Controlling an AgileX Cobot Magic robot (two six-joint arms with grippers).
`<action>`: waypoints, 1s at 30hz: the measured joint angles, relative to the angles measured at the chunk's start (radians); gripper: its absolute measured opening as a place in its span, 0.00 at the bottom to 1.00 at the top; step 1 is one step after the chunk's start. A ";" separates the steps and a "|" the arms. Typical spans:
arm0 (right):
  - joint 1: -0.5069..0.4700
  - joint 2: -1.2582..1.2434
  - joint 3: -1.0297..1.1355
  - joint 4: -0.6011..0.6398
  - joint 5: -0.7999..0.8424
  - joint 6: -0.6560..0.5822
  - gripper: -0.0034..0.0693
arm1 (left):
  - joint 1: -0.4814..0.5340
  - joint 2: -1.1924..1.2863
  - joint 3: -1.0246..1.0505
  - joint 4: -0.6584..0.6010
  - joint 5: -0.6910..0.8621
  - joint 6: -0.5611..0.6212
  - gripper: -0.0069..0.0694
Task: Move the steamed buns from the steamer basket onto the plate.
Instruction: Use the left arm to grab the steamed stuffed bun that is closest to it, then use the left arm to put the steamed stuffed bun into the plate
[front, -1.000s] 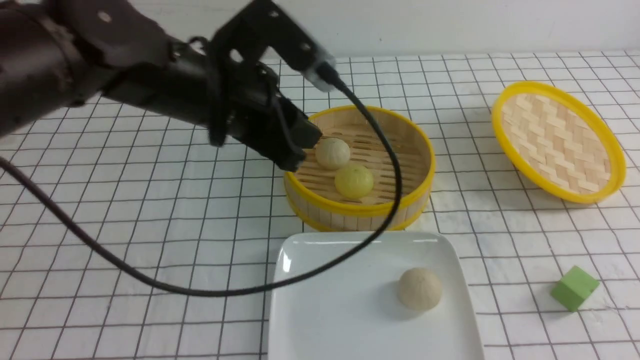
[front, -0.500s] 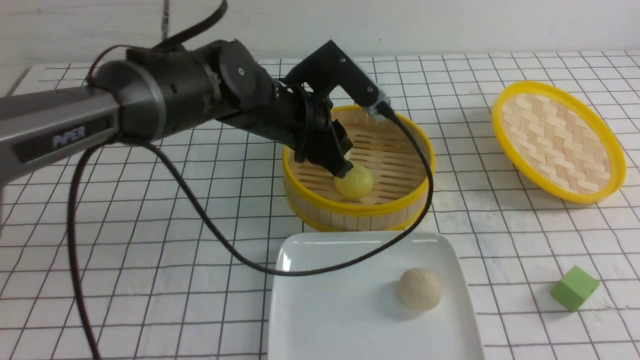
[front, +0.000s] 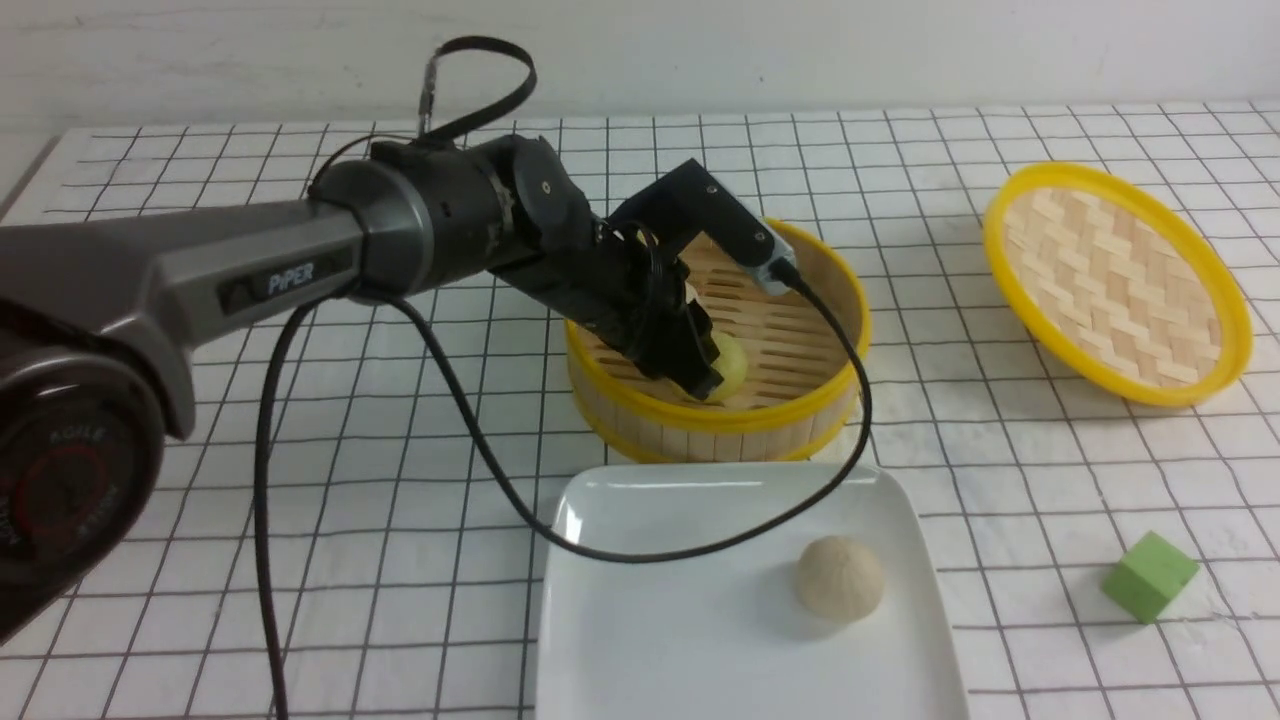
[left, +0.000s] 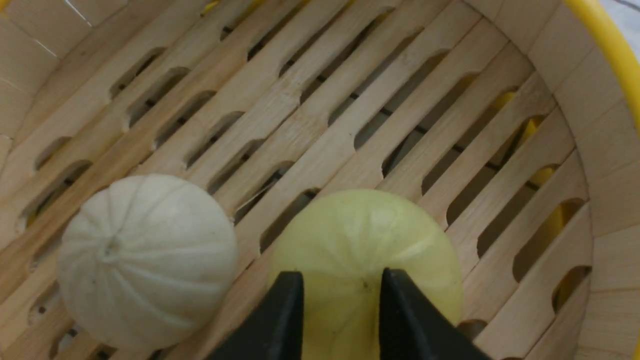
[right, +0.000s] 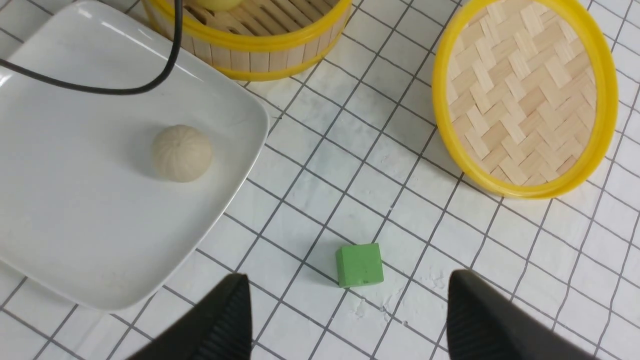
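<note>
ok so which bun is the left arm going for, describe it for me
Find the round bamboo steamer basket behind the white plate. Of the two buns on its slatted floor, take the one at the left arm's black fingers. It is the yellow bun; the pale beige bun beside it is ribbed.
</note>
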 joint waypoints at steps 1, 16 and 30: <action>0.000 0.000 0.000 0.000 0.000 0.000 0.75 | 0.000 0.000 0.000 -0.001 -0.003 0.002 0.41; 0.000 0.000 0.000 0.020 0.000 0.000 0.75 | 0.000 0.002 -0.006 -0.011 0.002 -0.002 0.11; 0.000 0.000 0.000 0.023 0.000 0.000 0.72 | 0.000 -0.326 -0.005 0.055 0.170 -0.175 0.11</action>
